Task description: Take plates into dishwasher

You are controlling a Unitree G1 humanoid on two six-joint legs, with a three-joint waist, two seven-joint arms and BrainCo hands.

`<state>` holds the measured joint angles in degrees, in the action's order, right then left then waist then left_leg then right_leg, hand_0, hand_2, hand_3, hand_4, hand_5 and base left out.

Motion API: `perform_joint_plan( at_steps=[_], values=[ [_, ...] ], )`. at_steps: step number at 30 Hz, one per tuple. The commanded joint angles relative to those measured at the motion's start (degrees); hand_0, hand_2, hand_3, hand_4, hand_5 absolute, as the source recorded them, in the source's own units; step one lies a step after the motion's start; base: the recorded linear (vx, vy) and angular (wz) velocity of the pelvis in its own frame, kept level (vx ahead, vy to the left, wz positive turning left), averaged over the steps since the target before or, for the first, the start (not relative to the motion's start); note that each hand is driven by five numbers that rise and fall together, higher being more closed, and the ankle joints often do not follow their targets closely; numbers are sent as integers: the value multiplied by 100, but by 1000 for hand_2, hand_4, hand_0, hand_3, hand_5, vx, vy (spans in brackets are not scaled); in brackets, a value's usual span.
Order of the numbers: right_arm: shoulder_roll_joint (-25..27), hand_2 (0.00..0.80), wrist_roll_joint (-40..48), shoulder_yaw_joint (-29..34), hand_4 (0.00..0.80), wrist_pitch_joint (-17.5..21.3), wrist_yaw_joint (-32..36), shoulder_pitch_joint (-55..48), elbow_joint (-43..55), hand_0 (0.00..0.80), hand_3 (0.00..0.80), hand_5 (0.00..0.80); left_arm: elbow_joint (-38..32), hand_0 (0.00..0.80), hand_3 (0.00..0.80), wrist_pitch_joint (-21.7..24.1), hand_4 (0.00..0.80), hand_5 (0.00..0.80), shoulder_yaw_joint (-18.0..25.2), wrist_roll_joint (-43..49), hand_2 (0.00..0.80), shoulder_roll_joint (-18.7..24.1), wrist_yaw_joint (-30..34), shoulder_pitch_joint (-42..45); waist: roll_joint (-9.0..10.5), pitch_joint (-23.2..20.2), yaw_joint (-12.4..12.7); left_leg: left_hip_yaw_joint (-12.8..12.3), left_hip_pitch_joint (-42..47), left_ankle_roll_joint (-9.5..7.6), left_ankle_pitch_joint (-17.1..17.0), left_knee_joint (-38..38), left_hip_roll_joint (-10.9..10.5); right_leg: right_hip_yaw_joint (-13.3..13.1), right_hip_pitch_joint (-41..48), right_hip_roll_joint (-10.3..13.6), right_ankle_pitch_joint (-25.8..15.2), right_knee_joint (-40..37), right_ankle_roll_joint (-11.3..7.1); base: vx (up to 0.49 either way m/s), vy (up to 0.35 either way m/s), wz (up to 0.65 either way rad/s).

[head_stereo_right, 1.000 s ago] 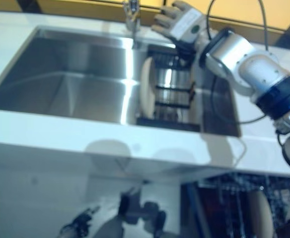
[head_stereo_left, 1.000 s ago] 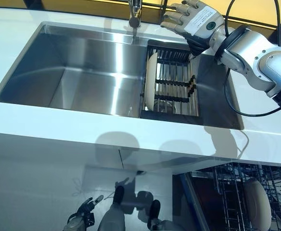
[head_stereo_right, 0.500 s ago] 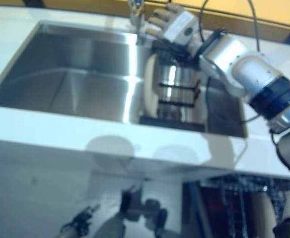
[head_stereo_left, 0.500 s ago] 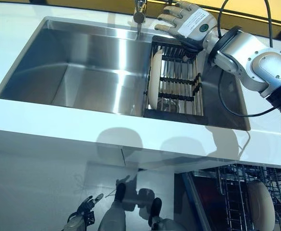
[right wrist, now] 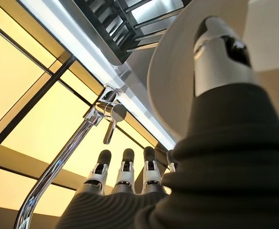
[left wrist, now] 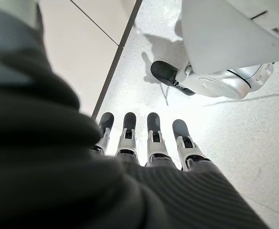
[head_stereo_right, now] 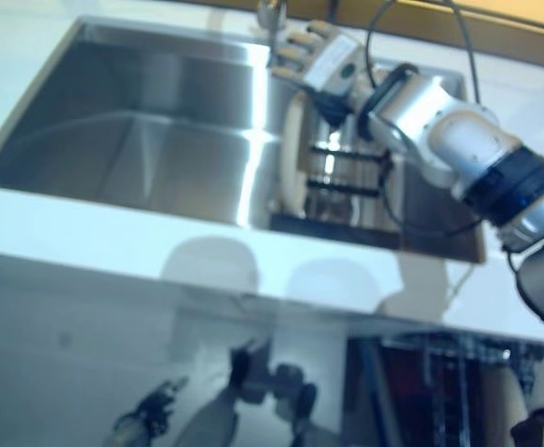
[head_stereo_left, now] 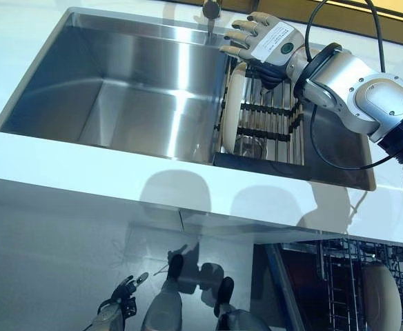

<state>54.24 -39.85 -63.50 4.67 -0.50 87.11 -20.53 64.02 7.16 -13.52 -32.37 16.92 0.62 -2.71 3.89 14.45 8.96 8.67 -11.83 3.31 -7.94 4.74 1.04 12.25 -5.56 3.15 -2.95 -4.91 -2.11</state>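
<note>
A white plate (head_stereo_left: pixel 231 110) stands on edge at the left side of a black dish rack (head_stereo_left: pixel 274 117) in the right part of the steel sink (head_stereo_left: pixel 125 103). My right hand (head_stereo_left: pixel 258 43) is open just above the plate's top edge, fingers straight and spread toward the tap. In the right wrist view the plate (right wrist: pixel 182 67) lies close past the thumb (right wrist: pixel 217 62), and the fingers (right wrist: pixel 123 168) are straight and hold nothing. My left hand (head_stereo_left: pixel 119 307) hangs low by the floor, open and empty, with its fingers (left wrist: pixel 151 138) straight.
The tap (head_stereo_left: pixel 210 8) stands at the sink's back edge next to my right hand. A white counter (head_stereo_left: pixel 84 172) runs in front of the sink. Below at the right an open dishwasher rack (head_stereo_left: pixel 336 283) holds another white plate (head_stereo_left: pixel 379 298).
My right hand has moved left and down from beside the tap to just over the plate's top edge. The camera has shifted too. The left hand has not moved.
</note>
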Motion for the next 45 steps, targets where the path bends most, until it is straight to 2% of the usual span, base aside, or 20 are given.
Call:
perform_joint_plan(
  at_steps=[1, 36, 37, 38, 40, 42, 43, 44, 45],
  values=[
    [15, 0, -87, -155, 0, -54, -60, 290, -37, 0, 0, 0, 4, 0, 0, 197, 0, 0, -137, -167, 0, 199, 59, -205, 272, 53, 90, -45, -11, -78, 205, 26, -111, -57, -219, 410, -317, 3, -409, 0, 0, 0],
    [-221, 0, -730, -196, 0, 379, 426, -211, -36, 0, 0, 0, -13, 0, 0, 312, 0, 0, -100, -350, 0, 165, 185, -238, 226, 200, 208, -44, -140, -83, 131, 26, -139, 95, -328, 445, -354, 26, -398, -1, 1, 1],
    [-238, 94, -741, -194, 94, 367, 441, -224, -36, 94, 94, 94, -15, 0, 0, 315, 0, 0, -105, -350, 0, 161, 181, -240, 227, 202, 212, -44, -142, -83, 128, 26, -139, 99, -329, 447, -356, 26, -398, 0, 0, 0],
    [-259, 119, -730, -196, 119, 362, 448, -239, -69, 119, 119, 119, -13, 0, 0, 323, 0, 0, -108, -343, 0, 161, 181, -244, 227, 210, 220, -41, -145, -85, 126, 26, -138, 109, -331, 449, -360, 25, -399, 0, 0, 0],
    [-278, 113, -747, -184, 113, 383, 457, -259, -93, 113, 113, 113, -15, 0, 0, 323, 0, 0, -107, -347, 0, 162, 184, -244, 224, 218, 223, -42, -146, -86, 124, 26, -140, 114, -333, 449, -362, 25, -399, 0, 0, 0],
    [-314, 207, -798, -168, 207, 430, 484, -301, -137, 207, 207, 207, -7, 0, 0, 332, 0, 0, -95, -359, 0, 156, 212, -237, 214, 225, 227, -46, -155, -85, 113, 26, -147, 114, -335, 449, -366, 21, -393, 0, 0, 0],
    [-320, 292, -799, -167, 292, 438, 497, -305, -138, 292, 292, 292, -8, 0, 0, 333, 0, 0, -98, -361, 0, 153, 212, -236, 212, 227, 229, -46, -156, -83, 112, 26, -147, 113, -334, 450, -366, 20, -392, 0, 0, 0],
    [-341, 499, -840, -170, 499, 462, 499, -322, -162, 499, 499, 499, -6, 0, 0, 336, 0, 0, -103, -372, 0, 150, 216, -235, 204, 233, 235, -41, -158, -82, 110, 26, -148, 120, -336, 452, -367, 20, -393, 0, 0, 0],
    [-357, 549, -858, -162, 549, 468, 502, -336, -170, 549, 549, 549, -10, 0, 0, 332, 0, 0, -105, -373, 0, 144, 209, -239, 205, 233, 238, -37, -160, -83, 110, 26, -149, 123, -336, 452, -367, 18, -394, 0, 0, 0]
  ],
)
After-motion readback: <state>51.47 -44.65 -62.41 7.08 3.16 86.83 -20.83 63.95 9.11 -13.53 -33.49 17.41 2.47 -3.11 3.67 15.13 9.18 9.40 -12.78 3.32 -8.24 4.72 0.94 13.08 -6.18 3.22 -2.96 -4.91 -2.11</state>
